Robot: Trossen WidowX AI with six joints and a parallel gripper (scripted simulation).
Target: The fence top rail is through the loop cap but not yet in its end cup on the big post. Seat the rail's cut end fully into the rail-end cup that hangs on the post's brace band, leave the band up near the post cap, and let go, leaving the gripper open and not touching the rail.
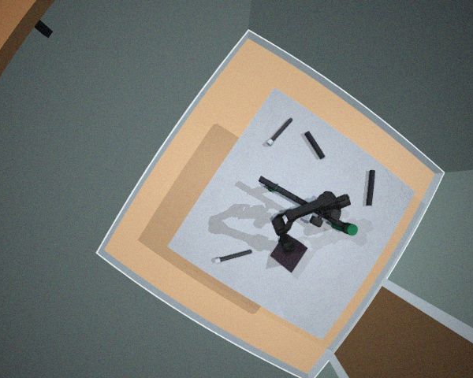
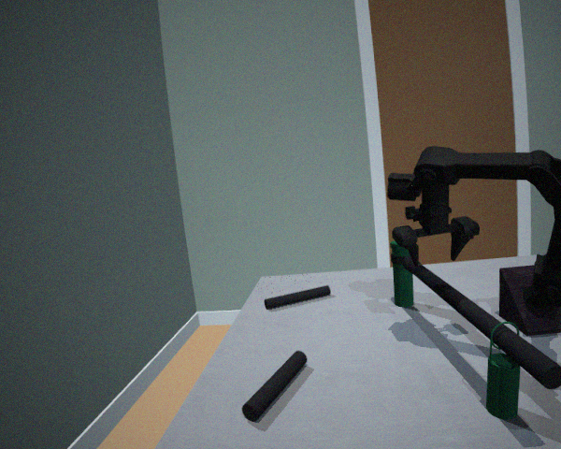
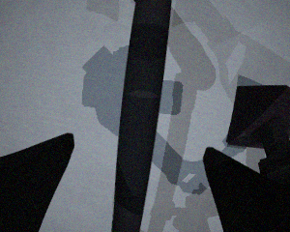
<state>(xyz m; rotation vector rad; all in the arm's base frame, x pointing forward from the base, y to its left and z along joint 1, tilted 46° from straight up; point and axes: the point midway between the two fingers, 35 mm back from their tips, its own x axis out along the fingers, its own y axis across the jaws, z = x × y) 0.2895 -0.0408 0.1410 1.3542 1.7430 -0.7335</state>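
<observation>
The dark top rail (image 1: 288, 193) (image 2: 464, 308) (image 3: 142, 97) runs above the table. Near its free end it passes through the thin green wire loop (image 1: 273, 187) (image 2: 508, 323) on top of the small green post (image 2: 503, 386). Its other end reaches the upper part of the big green post (image 1: 351, 229) (image 2: 403, 287), near the post cap. The cup and band are dark and partly hidden there, so how deep the rail sits cannot be told. My gripper (image 2: 434, 261) (image 3: 140, 148) is wide open above the rail, with a visible gap on each side of it in the wrist view.
Two short black bars (image 1: 314, 144) (image 1: 370, 187) (image 2: 274, 385) (image 2: 297, 296) lie on the table. Two thin rods with white ends (image 1: 280, 131) (image 1: 234, 255) lie apart. The arm's dark base (image 1: 296, 260) (image 2: 517, 309) stands beside the rail.
</observation>
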